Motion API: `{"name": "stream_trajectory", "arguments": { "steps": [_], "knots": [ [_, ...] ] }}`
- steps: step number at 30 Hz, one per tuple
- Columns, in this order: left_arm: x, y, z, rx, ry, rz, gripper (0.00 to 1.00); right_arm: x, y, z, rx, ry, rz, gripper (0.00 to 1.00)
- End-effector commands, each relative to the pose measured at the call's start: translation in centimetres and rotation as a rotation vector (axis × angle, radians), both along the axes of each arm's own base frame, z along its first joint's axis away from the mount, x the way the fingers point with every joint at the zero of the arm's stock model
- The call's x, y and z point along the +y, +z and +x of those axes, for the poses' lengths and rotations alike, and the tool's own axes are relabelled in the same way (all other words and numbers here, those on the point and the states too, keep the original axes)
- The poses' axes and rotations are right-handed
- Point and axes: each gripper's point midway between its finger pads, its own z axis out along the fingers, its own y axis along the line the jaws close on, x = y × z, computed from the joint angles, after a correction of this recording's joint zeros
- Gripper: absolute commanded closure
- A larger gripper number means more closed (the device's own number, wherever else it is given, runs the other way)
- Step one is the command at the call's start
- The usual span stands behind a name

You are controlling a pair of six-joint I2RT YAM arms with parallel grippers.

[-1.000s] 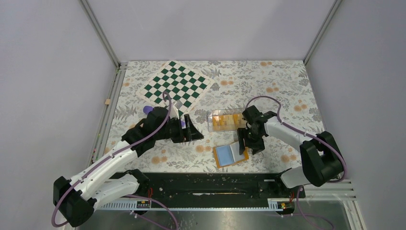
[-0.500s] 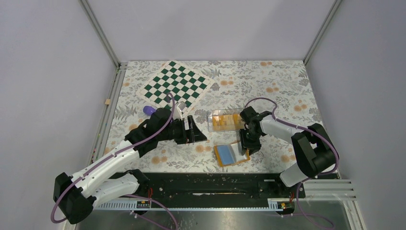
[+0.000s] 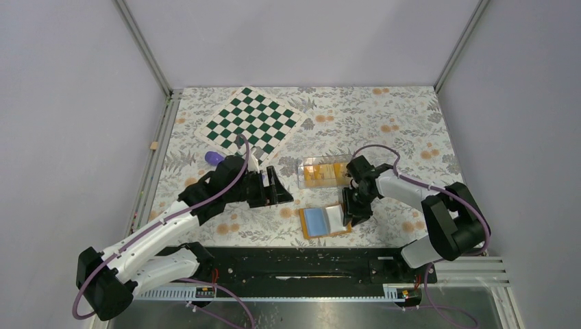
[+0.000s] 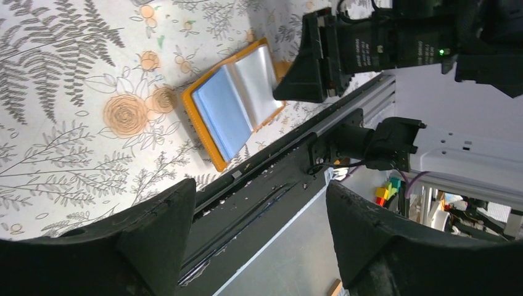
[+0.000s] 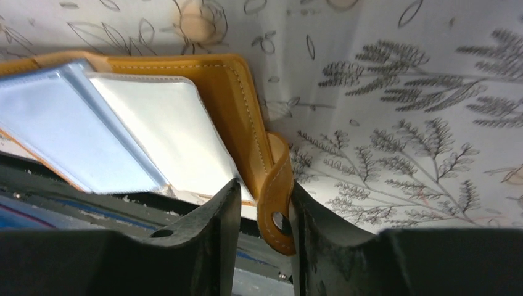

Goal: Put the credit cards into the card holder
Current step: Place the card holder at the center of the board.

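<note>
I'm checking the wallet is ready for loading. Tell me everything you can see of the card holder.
The card holder lies open, flat on the floral table: an orange, leather-like stitched cover with clear sleeves over light-blue and whitish panels, no cards visible. Its strap tab, with a snap hole, curls up at one edge, between the part-open fingers of the right hand.

Bright, even overhead light, faint soft shadows; close right fingers (image 5: pixel 197 246) dark, slightly blurred.

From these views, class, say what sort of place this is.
Likely a robot test cell: left arm and right arm bolted to a rail, plain walls on a metal frame.
</note>
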Motion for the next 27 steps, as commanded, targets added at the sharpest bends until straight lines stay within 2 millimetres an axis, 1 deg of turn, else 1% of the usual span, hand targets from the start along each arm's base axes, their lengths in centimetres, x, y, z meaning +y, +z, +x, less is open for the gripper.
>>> {"name": "stream_trajectory", "arguments": {
  "steps": [1,6,10,14,18,21,24,27],
  "knots": [
    [0.6,2.1,1.1,-0.060,0.058,0.005,0.23,0.3,1.1,-1.8,0.071,-0.013,0.034,0.60],
    [1.3,1.9,1.4,-0.063,0.086,0.031,0.22,0.8,2.6,-1.0,0.036,-0.022,0.057,0.55],
    [1.9,1.9,1.8,-0.057,0.111,0.036,0.21,1.3,3.9,-0.1,0.006,-0.022,0.076,0.49],
    [3.0,1.8,2.6,-0.049,0.151,0.046,0.20,1.7,5.4,1.0,-0.031,-0.020,0.093,0.41],
    [3.6,2.2,3.3,-0.049,0.151,0.023,0.17,1.7,7.5,2.5,-0.088,-0.049,0.128,0.32],
    [3.8,2.6,3.7,-0.060,0.135,0.013,0.16,1.5,9.3,3.8,-0.113,-0.096,0.210,0.26],
    [4.3,3.2,4.3,-0.088,0.140,0.012,0.16,0.3,10.8,5.3,-0.154,-0.152,0.256,0.22],
    [5.2,4.3,5.1,-0.137,0.178,0.010,0.16,-1.7,12.0,6.9,-0.189,-0.220,0.276,0.18]
  ]
}}
